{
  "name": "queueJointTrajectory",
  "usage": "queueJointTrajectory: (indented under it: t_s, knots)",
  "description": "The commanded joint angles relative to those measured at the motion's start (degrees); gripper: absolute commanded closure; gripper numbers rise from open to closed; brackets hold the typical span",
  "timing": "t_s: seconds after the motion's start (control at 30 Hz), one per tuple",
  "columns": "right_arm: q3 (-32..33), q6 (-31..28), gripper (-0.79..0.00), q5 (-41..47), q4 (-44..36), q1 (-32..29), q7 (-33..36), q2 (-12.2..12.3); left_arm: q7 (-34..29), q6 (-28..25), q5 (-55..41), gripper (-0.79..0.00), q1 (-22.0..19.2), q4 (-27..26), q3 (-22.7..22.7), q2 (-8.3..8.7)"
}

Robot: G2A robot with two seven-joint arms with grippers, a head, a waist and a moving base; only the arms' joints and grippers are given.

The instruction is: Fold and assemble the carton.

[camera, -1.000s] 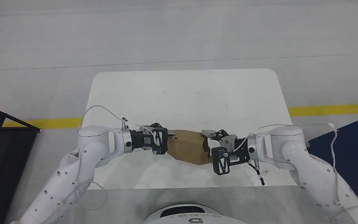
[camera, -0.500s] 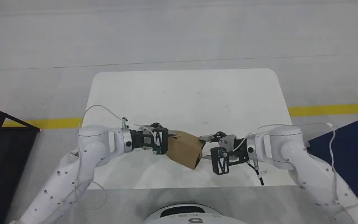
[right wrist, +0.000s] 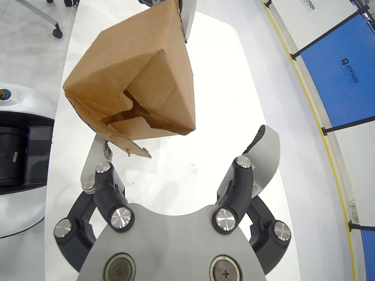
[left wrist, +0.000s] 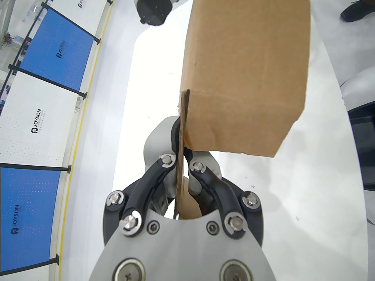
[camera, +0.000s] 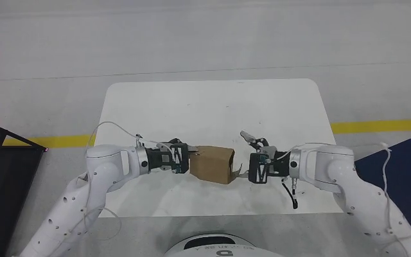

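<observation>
Top view: the carton (camera: 212, 164) is clamped by the left tool (camera: 188, 159) over the middle of the surface, a little toward the front; the right tool (camera: 246, 156) is spread open beside it.

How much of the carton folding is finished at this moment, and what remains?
Done: the carton has a box shape, its end flaps mostly tucked together. In hand: the left tool clamps the carton at one end; the right tool is open at the other end. Left: one loose flap sticks out and needs tucking.
</observation>
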Motion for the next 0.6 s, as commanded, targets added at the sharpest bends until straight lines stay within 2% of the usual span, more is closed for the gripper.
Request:
queueJointTrajectory:
  t_s: [0.0,0.27,0.57]
  knots:
    - [1.0,1.0,-0.785,0.2,0.1,-0.8,-0.7,0.0,0.1,0.4,-0.3,0.0,0.3,0.1,-0.2,0.02]
    - [4.9,7.7,-0.785,4.9,1.4,-4.9,-6.4,-0.2,0.5,3.2,-1.1,0.0,1.5,-0.1,-1.2,0.04]
    - [5.8,11.7,-0.785,8.0,2.2,-7.8,-10.1,-0.8,1.2,4.8,-1.2,0.0,2.7,-0.8,-1.5,0.07]
